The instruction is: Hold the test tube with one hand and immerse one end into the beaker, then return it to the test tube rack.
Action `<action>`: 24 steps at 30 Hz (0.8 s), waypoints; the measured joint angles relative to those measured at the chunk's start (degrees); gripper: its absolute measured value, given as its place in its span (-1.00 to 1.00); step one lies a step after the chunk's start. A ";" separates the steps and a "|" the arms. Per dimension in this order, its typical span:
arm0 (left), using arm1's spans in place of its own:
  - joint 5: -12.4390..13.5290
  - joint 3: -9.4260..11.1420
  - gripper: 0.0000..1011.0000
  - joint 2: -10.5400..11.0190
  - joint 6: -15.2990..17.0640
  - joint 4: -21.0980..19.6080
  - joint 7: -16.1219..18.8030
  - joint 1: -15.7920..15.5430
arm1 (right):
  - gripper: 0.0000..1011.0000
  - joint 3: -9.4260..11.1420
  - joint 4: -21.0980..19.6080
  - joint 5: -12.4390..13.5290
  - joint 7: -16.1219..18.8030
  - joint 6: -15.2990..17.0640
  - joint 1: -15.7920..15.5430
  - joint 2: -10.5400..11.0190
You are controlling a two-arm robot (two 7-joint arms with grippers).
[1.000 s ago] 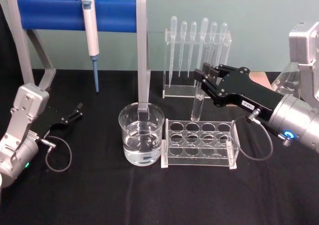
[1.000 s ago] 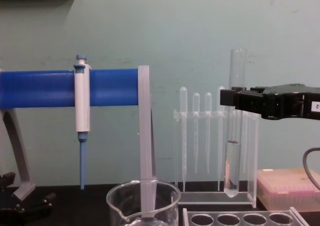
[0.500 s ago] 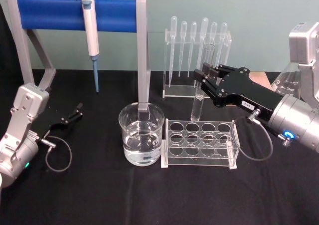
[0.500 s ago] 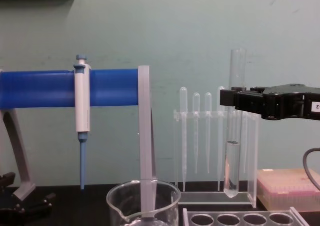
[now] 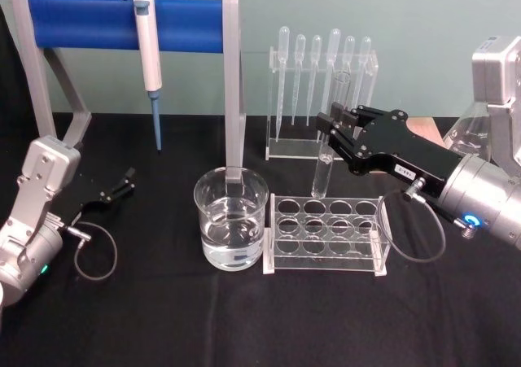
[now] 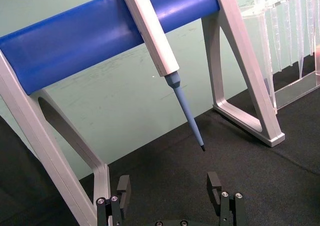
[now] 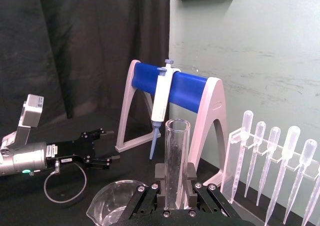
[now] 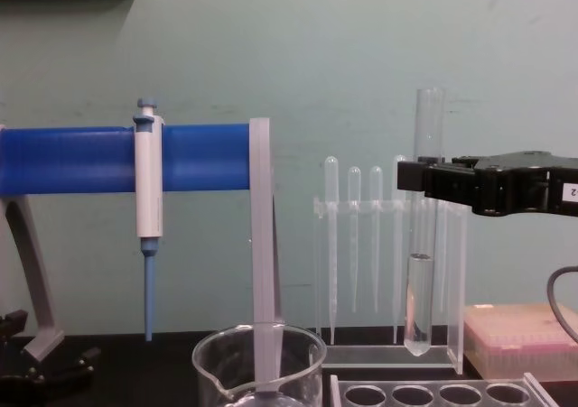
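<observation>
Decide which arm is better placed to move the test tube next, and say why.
Right. The right gripper is shut on the test tube, held upright near the rack; the left gripper rests open, far left.

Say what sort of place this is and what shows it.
Most likely a laboratory bench: the right claw holds a test tube above a test tube rack, a beaker of clear liquid stands beside the rack, and a pipettor hangs from a blue stand. The left claw lies parked at the left.

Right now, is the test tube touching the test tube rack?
Apart. The chest view shows the test tube's round bottom hanging clear above the rack, held up by the right gripper.
</observation>
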 joint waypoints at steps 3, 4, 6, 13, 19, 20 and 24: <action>0.00 0.00 0.98 0.00 0.00 0.00 0.00 0.00 | -0.55 0.00 0.00 0.00 0.00 0.00 0.00 0.00; 0.00 0.00 0.98 0.00 0.00 0.00 0.00 0.00 | -0.55 0.00 0.00 0.00 0.00 0.00 0.00 0.00; 0.00 0.00 0.98 0.00 0.00 0.00 0.00 0.00 | -0.55 0.00 0.00 0.00 0.00 0.00 0.00 0.00; 0.00 0.00 0.98 0.00 0.00 0.00 0.00 0.00 | -0.55 0.00 0.00 0.00 0.00 0.00 0.00 0.00; 0.00 0.00 0.98 0.00 0.00 0.00 0.00 0.00 | -0.55 0.00 0.00 0.00 0.00 0.00 0.00 0.00; 0.00 0.00 0.98 0.00 0.00 0.00 0.00 0.00 | -0.55 0.00 0.00 0.00 0.00 0.00 0.00 0.00; 0.00 0.00 0.98 0.00 0.00 0.00 0.00 0.00 | -0.55 0.00 0.00 0.00 0.00 0.00 0.00 0.00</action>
